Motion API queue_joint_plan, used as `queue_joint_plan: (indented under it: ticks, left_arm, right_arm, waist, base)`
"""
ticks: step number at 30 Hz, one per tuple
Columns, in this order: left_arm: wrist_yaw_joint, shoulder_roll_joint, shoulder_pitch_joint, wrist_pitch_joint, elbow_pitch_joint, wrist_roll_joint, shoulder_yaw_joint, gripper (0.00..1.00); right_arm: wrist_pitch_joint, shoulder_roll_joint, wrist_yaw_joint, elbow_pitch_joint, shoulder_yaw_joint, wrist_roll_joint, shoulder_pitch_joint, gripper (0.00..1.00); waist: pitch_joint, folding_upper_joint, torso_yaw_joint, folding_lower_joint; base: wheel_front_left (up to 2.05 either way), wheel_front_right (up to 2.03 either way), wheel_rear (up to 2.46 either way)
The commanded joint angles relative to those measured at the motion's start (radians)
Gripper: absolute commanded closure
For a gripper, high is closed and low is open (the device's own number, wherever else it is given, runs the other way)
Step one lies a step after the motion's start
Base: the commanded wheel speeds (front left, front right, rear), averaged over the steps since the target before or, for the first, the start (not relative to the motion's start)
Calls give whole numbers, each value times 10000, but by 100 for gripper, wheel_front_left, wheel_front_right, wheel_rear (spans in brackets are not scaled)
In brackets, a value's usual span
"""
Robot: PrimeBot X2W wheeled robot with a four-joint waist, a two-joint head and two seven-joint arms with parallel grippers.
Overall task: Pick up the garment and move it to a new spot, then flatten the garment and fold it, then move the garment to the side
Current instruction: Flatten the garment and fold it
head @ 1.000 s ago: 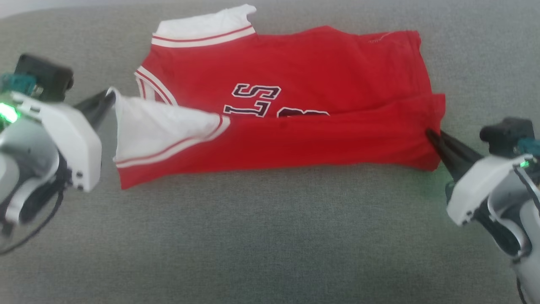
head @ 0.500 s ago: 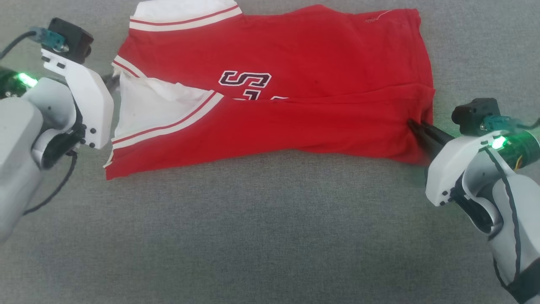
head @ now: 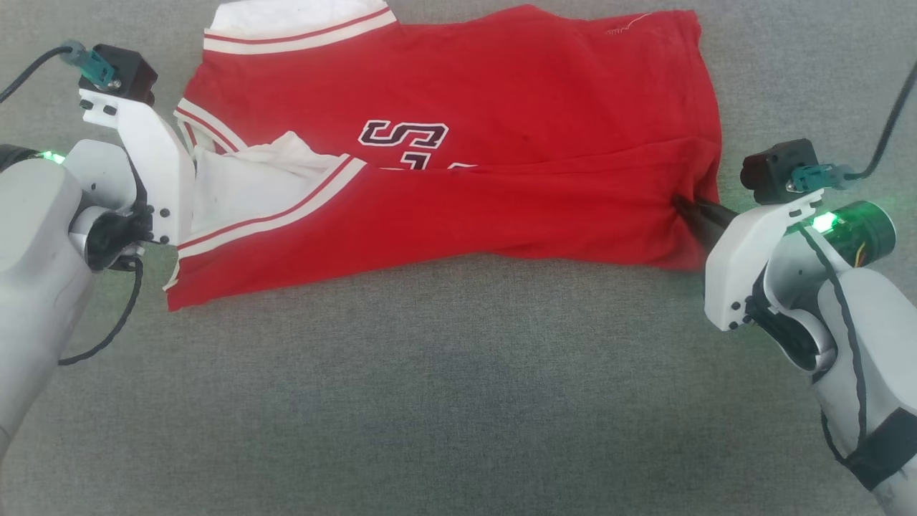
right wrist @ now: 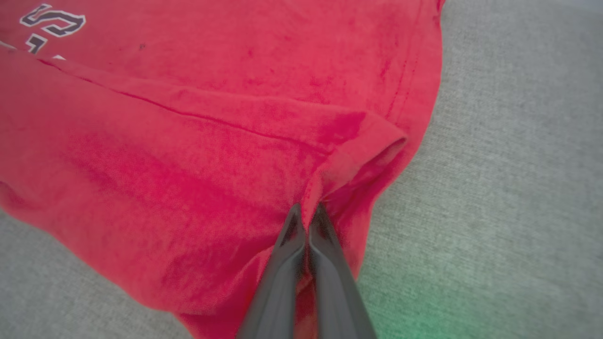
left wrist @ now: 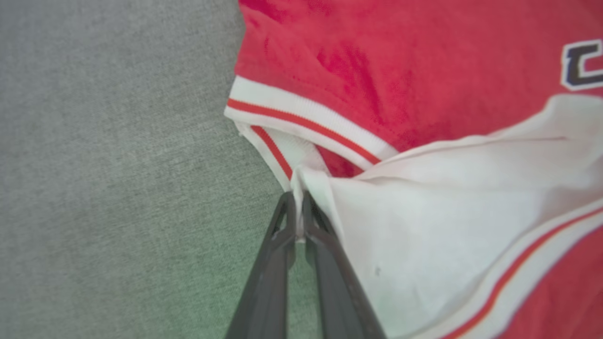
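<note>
Head view has the garment lying spread across the grey cloth surface, in the upper middle of the picture, with its long side running from my left to my right. Its near strip is turned over onto the body along a long crease, and that flap covers the lower part of the dark-and-white chest print. At my left end the flap shows its white lining, edged by a white band with a red stripe. A 2nd such band lies at the far left corner. My left gripper is at that left end. In the left wrist view its 2 dark fingers are nearly together, and a thin edge of the white lining is nipped between the tips, just beside more striped trim. My right gripper is at the opposite end, low over the surface. In the right wrist view its 2 fingers are pressed tight on a pinch of red cloth where the flap meets the garment's right edge, and the fabric puckers there. Just beside the tips the flap's end curls into a small open loop. A green glow lies on the grey surface near that wrist.
</note>
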Motion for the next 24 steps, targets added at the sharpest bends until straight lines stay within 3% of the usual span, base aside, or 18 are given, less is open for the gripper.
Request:
queue_joint_plan:
  ticks: [1,2,3,14,24]
  left_arm:
    - [-49,-87,-91,137,194,-121,-17,59]
    - [-39,-132,-137,188,278,-153,-19,31]
    - [-46,-167,-198,176,323,-150,-46,0]
    - [-63,-144,-412,570,605,-331,-213,0]
    - [487,50,716,1784,-550,-1024,-257,0]
  right_arm:
    - [153,129,0,188,142,37,18,41]
    - [210,127,-2,230,130,48,-27,0]
    - [256,125,-2,252,129,57,-54,0]
    - [-115,-79,-3,-661,-548,-140,323,0]
    - [-1810,691,-3,-2309,-2815,-1516,1800,0]
  waist:
    - [-50,-1,-12,0]
    - [-84,-1,-9,0]
    - [-134,-1,1,0]
    - [-1019,-1,231,0]
    - [-1677,-1,358,0]
  base:
    - [0,0,0]
    - [0,0,0]
    - [0,0,0]
    - [0,0,0]
    - [0,0,0]
